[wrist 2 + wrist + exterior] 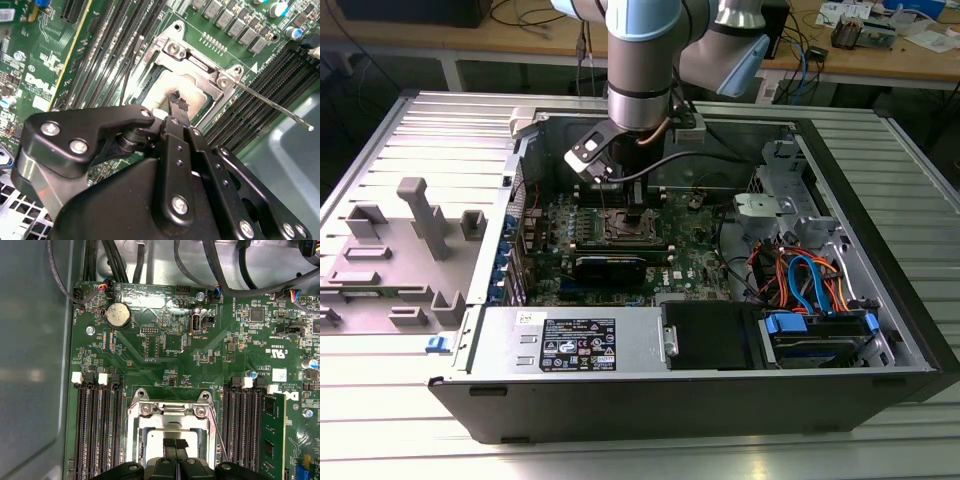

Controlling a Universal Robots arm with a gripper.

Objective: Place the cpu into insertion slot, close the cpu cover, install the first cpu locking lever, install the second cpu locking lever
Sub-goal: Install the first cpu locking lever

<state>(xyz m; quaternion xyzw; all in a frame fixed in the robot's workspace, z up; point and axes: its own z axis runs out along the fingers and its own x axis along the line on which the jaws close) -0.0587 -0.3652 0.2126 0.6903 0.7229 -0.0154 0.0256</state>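
My gripper [636,212] reaches down into the open computer case, over the insertion slot [625,226] on the green board. In both wrist views its black fingertips [178,103] are pressed together, just above the dull silver top of the cpu [159,436], which lies in the slot. The silver cpu cover [172,413] lies down around the chip. I see nothing between the fingers. A thin metal locking lever [272,105] sticks out free from one corner of the socket, and a second one shows as a slim rod [216,432] beside the cover.
Long black memory slots [97,430] flank the socket, and a green memory module [272,440] stands in one. A black card [610,268], the power supply [570,345] and a drive bay with blue and orange cables [810,280] fill the case. Grey fixtures [420,215] stand outside it.
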